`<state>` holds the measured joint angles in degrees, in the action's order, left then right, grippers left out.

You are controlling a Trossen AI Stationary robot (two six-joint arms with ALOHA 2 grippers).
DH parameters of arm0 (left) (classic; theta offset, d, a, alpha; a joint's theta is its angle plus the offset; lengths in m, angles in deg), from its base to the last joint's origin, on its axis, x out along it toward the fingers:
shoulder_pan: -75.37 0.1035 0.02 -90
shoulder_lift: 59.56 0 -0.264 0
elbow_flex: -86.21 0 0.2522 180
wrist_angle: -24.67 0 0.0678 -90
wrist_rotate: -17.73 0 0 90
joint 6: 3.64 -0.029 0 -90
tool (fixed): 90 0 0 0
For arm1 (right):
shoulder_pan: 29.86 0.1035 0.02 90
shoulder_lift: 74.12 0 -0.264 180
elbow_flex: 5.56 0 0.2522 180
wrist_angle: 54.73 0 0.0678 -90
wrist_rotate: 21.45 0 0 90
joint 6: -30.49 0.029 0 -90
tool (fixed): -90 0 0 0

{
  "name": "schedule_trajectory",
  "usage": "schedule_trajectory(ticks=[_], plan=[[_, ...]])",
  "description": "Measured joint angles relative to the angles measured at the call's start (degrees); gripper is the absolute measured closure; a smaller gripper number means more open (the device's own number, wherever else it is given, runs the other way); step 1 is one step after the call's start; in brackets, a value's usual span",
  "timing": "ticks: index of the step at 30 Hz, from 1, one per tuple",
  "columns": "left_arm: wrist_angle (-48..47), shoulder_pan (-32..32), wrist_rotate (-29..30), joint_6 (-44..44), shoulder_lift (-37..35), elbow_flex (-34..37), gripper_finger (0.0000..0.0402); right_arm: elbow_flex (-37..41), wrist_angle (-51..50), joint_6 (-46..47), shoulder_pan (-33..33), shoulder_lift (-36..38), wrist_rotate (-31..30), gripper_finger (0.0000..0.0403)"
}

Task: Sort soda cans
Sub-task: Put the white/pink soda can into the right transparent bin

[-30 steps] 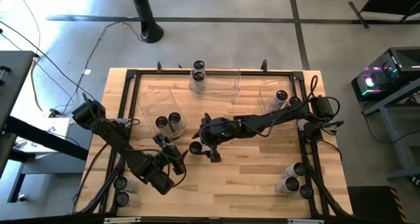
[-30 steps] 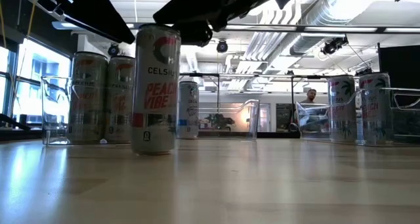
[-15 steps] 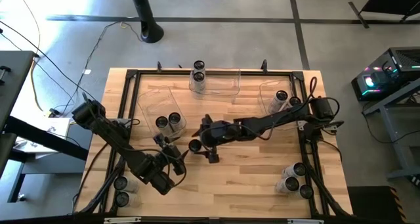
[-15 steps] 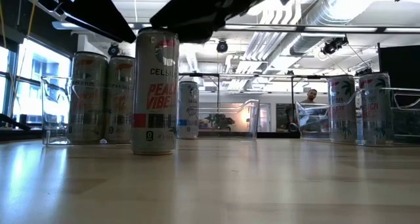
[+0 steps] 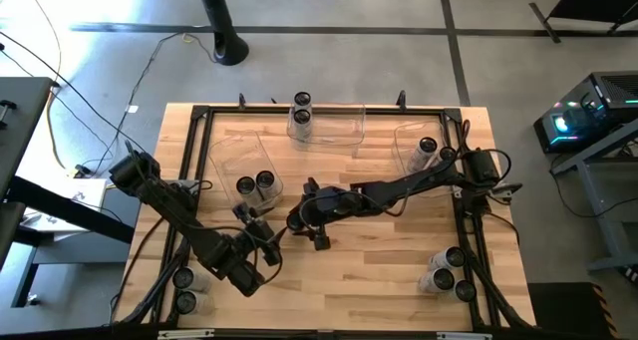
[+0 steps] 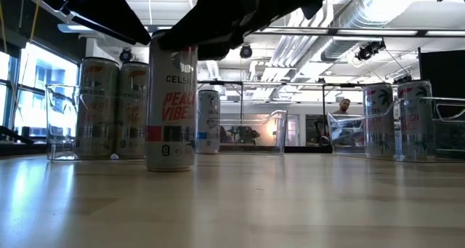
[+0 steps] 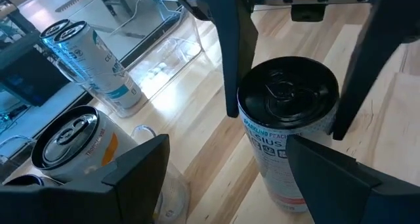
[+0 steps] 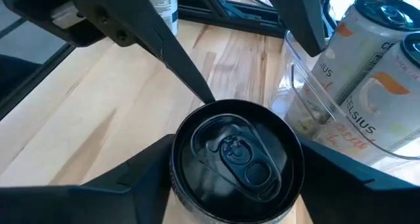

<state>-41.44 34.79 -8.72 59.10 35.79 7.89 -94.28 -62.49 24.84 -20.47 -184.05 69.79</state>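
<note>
We note the table (image 5: 399, 280), wooden, with clear bins (image 5: 239, 161) at 9, 12 and 2 o'clock. Near centre, right gripper (image 5: 296, 220) straddles a lone can (image 6: 171, 102), fingers (image 7: 237, 46) on either side; whether they grip, we cannot tell. Left gripper (image 5: 261, 232), at 7 o'clock, is part open, straddling the same can. Other cans (image 5: 255, 183) stand in bins and at both near corners.

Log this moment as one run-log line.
right end effector: straddling loose can mid-table, fingers either side, contact unclear | left end effector: part open, straddling same can | can: upright on table
</note>
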Motion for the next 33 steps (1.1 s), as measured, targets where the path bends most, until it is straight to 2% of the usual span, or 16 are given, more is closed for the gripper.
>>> schedule_trajectory(ticks=[3,7,12,16,21,27,29,33], plan=[[-0.21,0.02,0.07,0.02,0.00,0.00,0.0102,0.02,0.25,1.28,0.08,-0.02,-1.75,0.0162],[-0.02,0.07,0.22,0.19,0.00,0.00,0.0102,0.04,-2.30,3.43,1.12,1.64,-9.50,0.0162],[-0.07,-0.11,0.20,0.17,0.00,-0.04,0.0102,-0.07,-12.61,5.45,4.76,12.73,-22.91,0.0162],[-0.06,-0.13,0.20,0.19,0.00,-0.04,0.0102,-0.08,-27.13,10.25,8.60,22.97,-33.80,0.0162],[0.01,-0.13,0.24,0.65,0.00,-0.04,0.0102,-0.14,-45.60,24.76,12.07,33.72,-44.96,0.0162],[-0.05,-0.13,0.52,1.09,0.00,-0.04,0.0102,0.05,-70.34,45.84,15.78,40.59,-54.71,0.0162],[-0.05,-0.13,0.52,0.75,0.00,-0.04,0.0102,-0.09,-77.57,52.44,16.76,42.26,-56.75,0.0162],[-0.08,-0.11,0.61,0.15,0.00,-0.04,0.0102,-0.04,-90.07,64.85,18.04,43.14,-56.83,0.0162]])
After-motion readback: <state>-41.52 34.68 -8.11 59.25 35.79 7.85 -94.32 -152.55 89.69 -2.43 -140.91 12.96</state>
